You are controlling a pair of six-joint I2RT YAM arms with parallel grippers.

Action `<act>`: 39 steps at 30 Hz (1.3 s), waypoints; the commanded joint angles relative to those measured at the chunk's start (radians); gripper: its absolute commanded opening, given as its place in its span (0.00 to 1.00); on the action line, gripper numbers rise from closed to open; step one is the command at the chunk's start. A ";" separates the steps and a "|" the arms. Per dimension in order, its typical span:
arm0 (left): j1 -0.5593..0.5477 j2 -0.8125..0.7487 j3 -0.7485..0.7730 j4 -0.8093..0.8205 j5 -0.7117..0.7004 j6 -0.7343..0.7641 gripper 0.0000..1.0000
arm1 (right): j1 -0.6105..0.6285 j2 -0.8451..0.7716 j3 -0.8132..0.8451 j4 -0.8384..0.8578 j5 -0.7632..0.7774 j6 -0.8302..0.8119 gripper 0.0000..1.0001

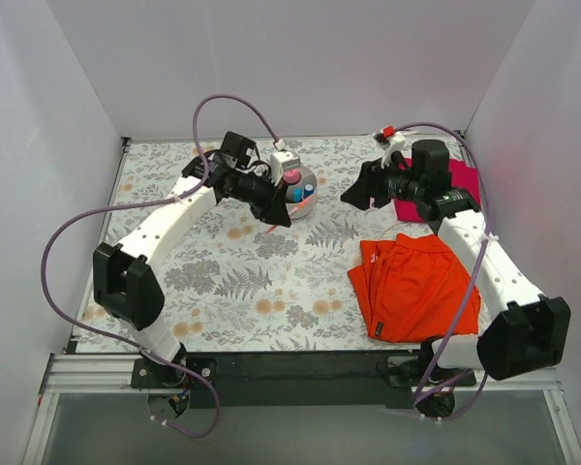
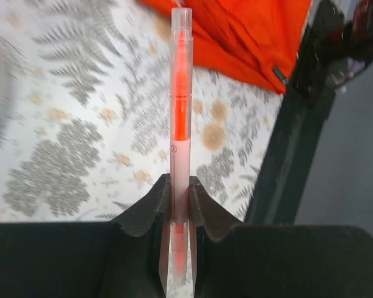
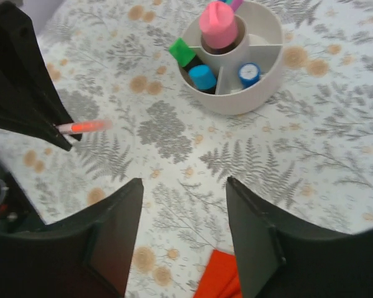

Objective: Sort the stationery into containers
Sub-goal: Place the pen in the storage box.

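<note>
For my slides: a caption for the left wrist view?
Left gripper clamps an orange-pink pen over the floral table, orange cloth beyond.

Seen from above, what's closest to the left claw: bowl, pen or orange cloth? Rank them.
1. Pen, clamped in the left gripper.
2. Bowl, just beyond it.
3. Orange cloth, far to the right.

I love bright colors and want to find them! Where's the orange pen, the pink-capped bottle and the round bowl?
orange pen point(image 2: 181, 124): left wrist view, on its orange middle section.
pink-capped bottle point(image 3: 217, 23): right wrist view, on the pink cap.
round bowl point(image 3: 242, 104): right wrist view, on its outer wall.
</note>
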 commanded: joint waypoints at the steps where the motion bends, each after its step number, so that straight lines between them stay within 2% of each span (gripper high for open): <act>1: 0.004 -0.116 -0.046 0.322 -0.119 -0.190 0.00 | -0.036 0.080 0.074 0.199 -0.318 0.300 0.59; 2: 0.005 -0.124 -0.059 0.409 -0.137 -0.270 0.00 | -0.037 0.097 0.063 0.247 -0.335 0.375 0.59; 3: 0.007 -0.123 -0.067 0.448 -0.150 -0.306 0.00 | -0.039 0.105 0.048 0.379 -0.375 0.422 0.59; 6: 0.010 -0.069 -0.031 0.517 -0.190 -0.429 0.00 | -0.039 0.143 0.016 0.556 -0.377 0.567 0.60; 12: 0.018 0.015 0.083 0.539 -0.222 -0.469 0.00 | -0.040 0.189 -0.038 0.814 -0.383 0.724 0.59; 20: 0.019 0.060 0.147 0.534 -0.182 -0.477 0.00 | -0.037 0.237 -0.073 0.896 -0.354 0.744 0.58; 29: 0.019 0.029 0.090 0.552 -0.096 -0.498 0.00 | -0.005 0.315 -0.029 0.986 -0.288 0.744 0.58; 39: 0.011 0.028 0.070 0.568 -0.033 -0.504 0.00 | 0.036 0.364 0.028 1.011 -0.269 0.747 0.55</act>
